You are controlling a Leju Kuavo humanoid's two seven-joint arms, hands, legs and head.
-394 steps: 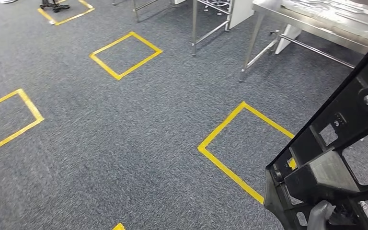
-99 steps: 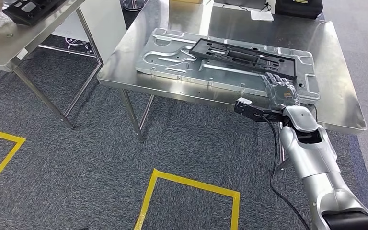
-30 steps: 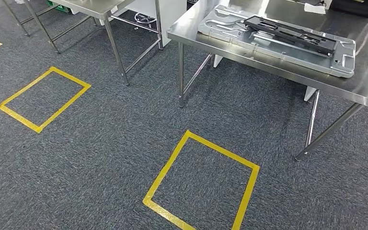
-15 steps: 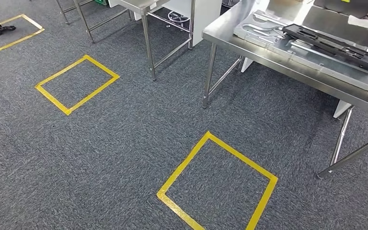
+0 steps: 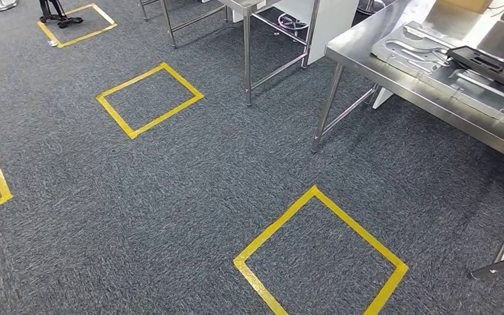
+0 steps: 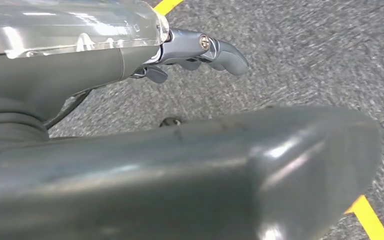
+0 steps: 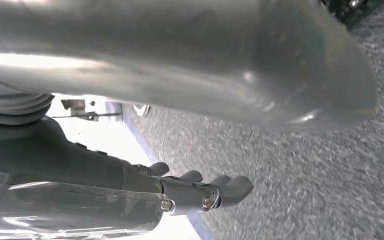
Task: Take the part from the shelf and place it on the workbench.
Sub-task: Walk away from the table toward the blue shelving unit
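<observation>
The black frame part (image 5: 492, 65) lies on a ribbed metal plate (image 5: 420, 52) on the steel workbench (image 5: 361, 44), at the far right of the head view. Nothing touches it. My left hand (image 6: 200, 50) hangs over the grey carpet with its fingers stretched out and nothing in them. In its own wrist view, my right hand (image 7: 205, 192) likewise hangs above the carpet, fingers extended side by side and holding nothing.
Yellow tape squares mark the carpet, one close in front (image 5: 320, 252) and one further off (image 5: 149, 98). A second steel table (image 5: 246, 39) stands behind, beside a white cabinet (image 5: 331, 20). A black stand (image 5: 56, 13) sits in a far square.
The camera has turned away to the left, so the workbench has slid to the picture's right edge. The part, carried earlier, now lies on the plate; my right arm has left the head view.
</observation>
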